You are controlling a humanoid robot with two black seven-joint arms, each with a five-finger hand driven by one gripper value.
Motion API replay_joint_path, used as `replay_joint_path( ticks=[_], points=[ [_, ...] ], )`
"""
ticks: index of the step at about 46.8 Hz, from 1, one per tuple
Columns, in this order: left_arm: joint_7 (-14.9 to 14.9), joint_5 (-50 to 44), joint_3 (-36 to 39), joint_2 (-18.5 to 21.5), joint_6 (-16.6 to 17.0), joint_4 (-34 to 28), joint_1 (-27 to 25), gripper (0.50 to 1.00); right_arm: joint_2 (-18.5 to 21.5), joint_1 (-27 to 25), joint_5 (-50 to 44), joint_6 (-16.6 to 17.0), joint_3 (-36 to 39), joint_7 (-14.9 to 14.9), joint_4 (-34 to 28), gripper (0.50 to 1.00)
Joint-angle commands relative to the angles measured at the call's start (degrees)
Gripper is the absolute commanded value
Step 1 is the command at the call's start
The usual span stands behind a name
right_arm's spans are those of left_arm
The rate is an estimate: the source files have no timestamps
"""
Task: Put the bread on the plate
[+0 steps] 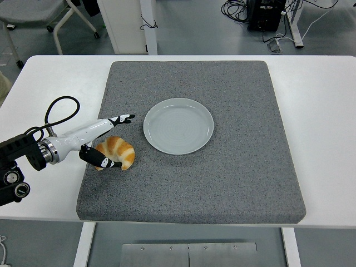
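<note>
- One croissant (pixel 117 151) lies with its long axis running left-right, ends curving toward the near side.
- Left hand (pixel 103 142) fingers (pixel 123 119) spread around it, not clamped.
- One plate (pixel 178 125), just right.

**No readable text**

Nothing in the head view carries legible lettering, numbers, labels or brand marks. The plate (pixel 178 125) is plain, and the grey mat (pixel 222 178) beneath it and the white counter (pixel 322 139) around it show no print.

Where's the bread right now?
In the head view the bread lies on the gray mat's left side, just left of the empty plate, with the left hand at it.
</note>
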Motion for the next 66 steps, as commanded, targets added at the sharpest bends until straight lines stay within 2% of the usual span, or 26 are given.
replay_joint_path(
  ticks=[1,25,32,36,39,40,43,47,60,66],
  points=[
    [0.0,0.2,0.1,-0.5,0.0,0.8,0.5,0.972,0.0,0.1,0.0,0.0,0.0,0.0,0.0,1.000],
    [-0.5,1.6,0.0,-1.9,1.6,2.2,1.6,0.971,0.0,0.0,0.0,0.0,0.0,0.0,0.0,1.000],
    [-0.6,2.8,0.0,-2.2,1.8,2.3,1.7,0.957,0.0,0.0,0.0,0.0,0.0,0.0,0.0,1.000],
    [-0.8,4.9,-0.2,-2.2,2.5,2.6,2.3,0.921,0.0,0.1,0.0,0.1,0.0,0.1,0.0,1.000],
    [-0.8,5.9,-0.2,-2.2,3.1,2.6,2.4,0.847,0.0,0.0,0.0,0.0,0.0,0.0,0.0,1.000],
    [-0.8,6.0,-0.2,-2.2,3.2,2.6,2.4,0.815,0.0,0.1,0.0,0.0,0.0,0.0,0.0,1.000],
    [-0.8,6.0,-0.4,-2.1,3.4,2.6,2.6,0.630,0.0,0.1,0.0,0.1,0.0,0.0,0.0,1.000],
    [-0.8,5.6,-0.6,-2.0,3.4,2.6,2.7,0.510,0.0,0.1,0.0,0.0,0.0,0.0,0.0,1.000],
    [-1.1,5.0,-1.1,-1.5,3.4,2.5,2.5,0.500,0.0,0.0,0.0,0.0,0.0,0.0,0.0,1.000],
    [-2.2,4.9,-2.9,-0.7,3.2,2.4,2.0,0.500,0.0,0.0,0.0,0.1,0.0,0.0,0.0,1.000]
  ],
)
